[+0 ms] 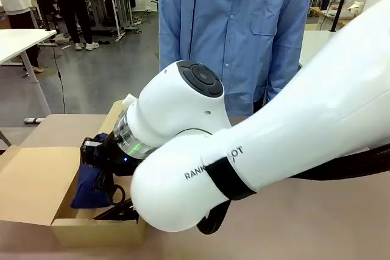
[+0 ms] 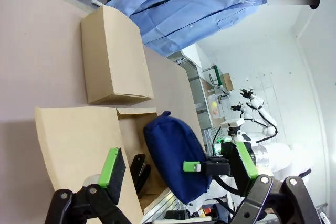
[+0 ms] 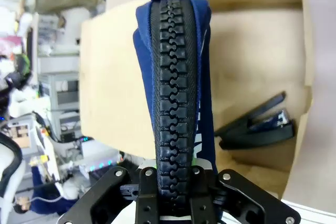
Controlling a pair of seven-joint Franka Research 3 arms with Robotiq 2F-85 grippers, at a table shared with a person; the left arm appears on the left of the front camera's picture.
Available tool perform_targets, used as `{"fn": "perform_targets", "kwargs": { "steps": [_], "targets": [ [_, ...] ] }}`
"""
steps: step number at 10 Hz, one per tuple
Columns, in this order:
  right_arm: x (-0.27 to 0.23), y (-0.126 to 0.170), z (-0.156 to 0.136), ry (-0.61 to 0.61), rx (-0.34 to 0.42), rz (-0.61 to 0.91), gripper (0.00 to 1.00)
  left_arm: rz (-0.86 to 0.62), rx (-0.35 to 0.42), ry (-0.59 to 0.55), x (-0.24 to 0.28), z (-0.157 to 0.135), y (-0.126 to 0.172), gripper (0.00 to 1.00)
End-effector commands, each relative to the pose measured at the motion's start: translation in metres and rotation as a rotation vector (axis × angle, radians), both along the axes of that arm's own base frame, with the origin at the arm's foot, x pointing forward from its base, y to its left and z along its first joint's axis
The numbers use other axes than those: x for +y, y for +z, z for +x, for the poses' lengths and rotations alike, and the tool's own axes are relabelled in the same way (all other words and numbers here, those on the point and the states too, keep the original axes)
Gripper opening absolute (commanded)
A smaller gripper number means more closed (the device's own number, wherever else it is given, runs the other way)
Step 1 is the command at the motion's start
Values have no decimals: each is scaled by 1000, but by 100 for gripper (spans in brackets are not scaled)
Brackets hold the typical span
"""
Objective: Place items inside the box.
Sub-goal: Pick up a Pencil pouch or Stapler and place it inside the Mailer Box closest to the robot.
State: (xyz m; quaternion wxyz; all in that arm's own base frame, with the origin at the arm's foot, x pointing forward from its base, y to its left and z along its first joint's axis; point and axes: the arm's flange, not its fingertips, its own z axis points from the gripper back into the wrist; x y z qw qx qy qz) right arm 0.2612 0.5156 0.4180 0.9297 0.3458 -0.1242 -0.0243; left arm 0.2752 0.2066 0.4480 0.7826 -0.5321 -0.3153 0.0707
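Observation:
My right arm reaches across to the left, and its right gripper (image 1: 97, 159) is shut on a navy blue zip pouch (image 1: 90, 188). The pouch hangs upright in the open cardboard box (image 1: 30, 187). The right wrist view looks down the pouch's black zip (image 3: 173, 77), pinched in the right gripper (image 3: 172, 179). A black stapler (image 3: 257, 124) lies on the box floor beside the pouch. In the left wrist view, my left gripper (image 2: 178, 163) hovers off to the side of the box (image 2: 73, 135), open and with nothing held. It frames the pouch (image 2: 173, 153) and the stapler (image 2: 139, 170).
A person in a blue shirt (image 1: 237, 28) stands at the far side of the table. The box's flaps (image 2: 113, 56) stand out to the sides. My right arm's white links (image 1: 256, 144) cover the middle and right of the table in the front view.

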Motion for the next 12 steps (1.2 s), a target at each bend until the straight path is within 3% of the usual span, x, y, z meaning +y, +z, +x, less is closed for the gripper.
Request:
{"fn": "perform_targets", "kwargs": {
  "steps": [1,9,12],
  "targets": [
    [56,-21,-10,-116,-95,17,7,-13,-32,3,-3,-2,-1,100],
    [69,-60,-5,-65,7,-43,7,-13,-32,3,-3,-2,-1,100],
    [67,-74,1,-98,24,-82,7,-13,-32,3,-3,-2,-1,100]
  ]
}}
